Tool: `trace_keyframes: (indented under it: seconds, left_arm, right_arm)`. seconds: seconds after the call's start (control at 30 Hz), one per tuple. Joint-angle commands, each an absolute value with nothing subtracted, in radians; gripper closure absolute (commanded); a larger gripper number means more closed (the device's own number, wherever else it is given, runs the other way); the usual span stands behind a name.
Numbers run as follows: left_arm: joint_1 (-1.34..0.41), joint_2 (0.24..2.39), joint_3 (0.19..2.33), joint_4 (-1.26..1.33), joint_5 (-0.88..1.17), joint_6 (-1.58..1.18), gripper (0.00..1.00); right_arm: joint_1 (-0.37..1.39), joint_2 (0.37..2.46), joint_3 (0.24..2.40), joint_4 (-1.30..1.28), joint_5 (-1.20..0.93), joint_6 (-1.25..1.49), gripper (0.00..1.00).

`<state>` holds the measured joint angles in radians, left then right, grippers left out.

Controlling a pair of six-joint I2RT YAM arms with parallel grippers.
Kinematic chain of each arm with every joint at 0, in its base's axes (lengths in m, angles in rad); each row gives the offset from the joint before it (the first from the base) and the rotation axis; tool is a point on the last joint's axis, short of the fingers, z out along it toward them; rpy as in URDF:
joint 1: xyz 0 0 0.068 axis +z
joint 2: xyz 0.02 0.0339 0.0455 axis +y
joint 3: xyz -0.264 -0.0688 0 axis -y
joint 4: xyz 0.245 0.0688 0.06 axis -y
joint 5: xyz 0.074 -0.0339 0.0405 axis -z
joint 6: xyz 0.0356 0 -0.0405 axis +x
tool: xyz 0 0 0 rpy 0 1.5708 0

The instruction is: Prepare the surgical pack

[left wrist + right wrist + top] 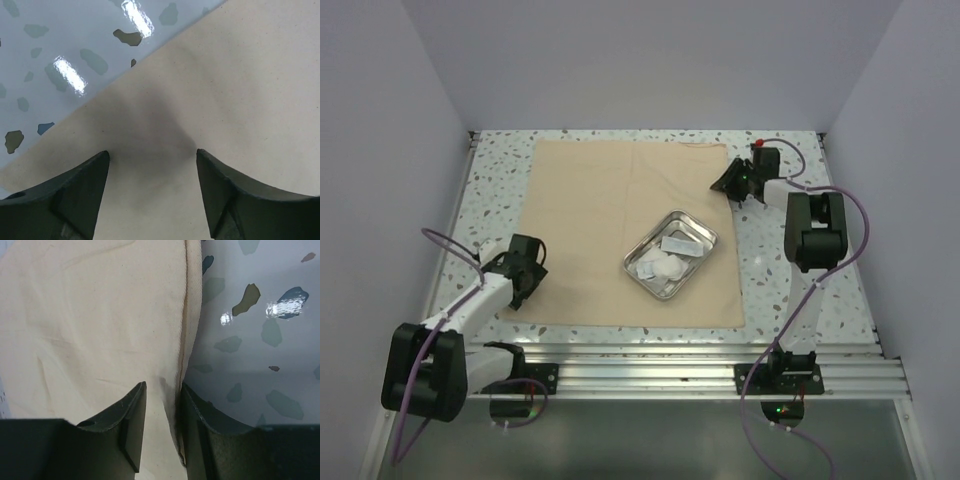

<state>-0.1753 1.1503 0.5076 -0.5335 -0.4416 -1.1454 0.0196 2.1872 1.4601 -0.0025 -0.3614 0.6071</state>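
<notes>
A large plain beige cloth sheet (600, 220) lies spread flat on the speckled tabletop (500, 190). On its right half sits 1 small rectangular steel tray (648, 238), turned diagonally, holding round white gauze pads (660, 266) and a flat white packet (680, 244).

Plain beige cloth sheet (610, 220); white table (500, 175) speckled grey, brown and blue; silver steel tray (650, 243) holding white gauze packets (667, 266); purple cables (867, 225) on black-and-white arms (815, 235).

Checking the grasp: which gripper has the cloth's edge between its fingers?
Right gripper: the cloth hem runs between its fingers. Left gripper straddles flat cloth.
</notes>
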Motion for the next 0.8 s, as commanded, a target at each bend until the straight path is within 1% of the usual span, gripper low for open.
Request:
trace_keyframes:
  seconds: [0.0, 0.03, 0.07, 0.13, 0.2, 0.27, 0.3, 0.33, 0.4, 0.43, 0.47, 0.53, 0.63, 0.73, 0.77]
  left_arm:
    - [-0.166, 1.213, 0.495, -0.391, -0.454, -1.181, 0.3]
    - [-0.166, 1.235, 0.495, -0.381, -0.456, -1.181, 0.34]
    - [-0.166, 1.244, 0.495, -0.361, -0.456, -1.175, 0.4]
    - [-0.164, 1.265, 0.486, -0.318, -0.465, -1.164, 0.43]
    - [-0.164, 1.275, 0.474, -0.263, -0.474, -1.146, 0.47]
    - [-0.155, 1.293, 0.469, -0.224, -0.459, -1.105, 0.57]
    - [-0.15, 1.304, 0.471, -0.18, -0.451, -1.089, 0.61]
    - [-0.138, 1.33, 0.475, -0.169, -0.445, -1.082, 0.67]
    - [-0.118, 1.362, 0.486, -0.129, -0.411, -1.052, 0.84]
    - [-0.091, 1.4, 0.492, -0.114, -0.393, -1.04, 0.92]
    - [-0.075, 1.423, 0.498, -0.101, -0.361, -1.013, 1.0]
    - [-0.039, 1.494, 0.543, -0.069, -0.324, -0.968, 1.0]
    - [-0.029, 1.595, 0.649, -0.061, -0.276, -0.875, 1.0]
    - [-0.037, 1.686, 0.767, -0.046, -0.203, -0.75, 1.0]
    - [-0.04, 1.704, 0.831, -0.054, -0.195, -0.727, 1.0]
  right_arm:
    - [0.044, 2.211, 1.473, -0.023, -0.357, 0.597, 0.64]
    - [0.043, 2.209, 1.473, -0.023, -0.359, 0.597, 0.65]
    - [0.044, 2.209, 1.474, -0.021, -0.364, 0.597, 0.65]
    - [0.044, 2.203, 1.462, -0.003, -0.374, 0.603, 0.65]
    - [0.046, 2.2, 1.456, -0.003, -0.374, 0.607, 0.65]
    - [0.046, 2.194, 1.453, -0.005, -0.371, 0.603, 0.69]
    - [0.046, 2.192, 1.453, -0.003, -0.37, 0.601, 0.72]
    - [0.045, 2.186, 1.444, -0.003, -0.367, 0.603, 0.79]
    - [0.046, 2.174, 1.43, 0.0, -0.356, 0.607, 0.89]
    - [0.046, 2.168, 1.408, 0.02, -0.345, 0.61, 1.0]
    - [0.043, 2.151, 1.396, 0.023, -0.325, 0.62, 1.0]
    - [0.034, 2.131, 1.347, 0.038, -0.302, 0.647, 1.0]
    - [0.011, 2.076, 1.244, 0.103, -0.284, 0.699, 1.0]
    - [0.003, 1.97, 1.105, 0.133, -0.177, 0.742, 1.0]
    - [0.003, 1.885, 1.057, 0.153, -0.117, 0.753, 1.0]
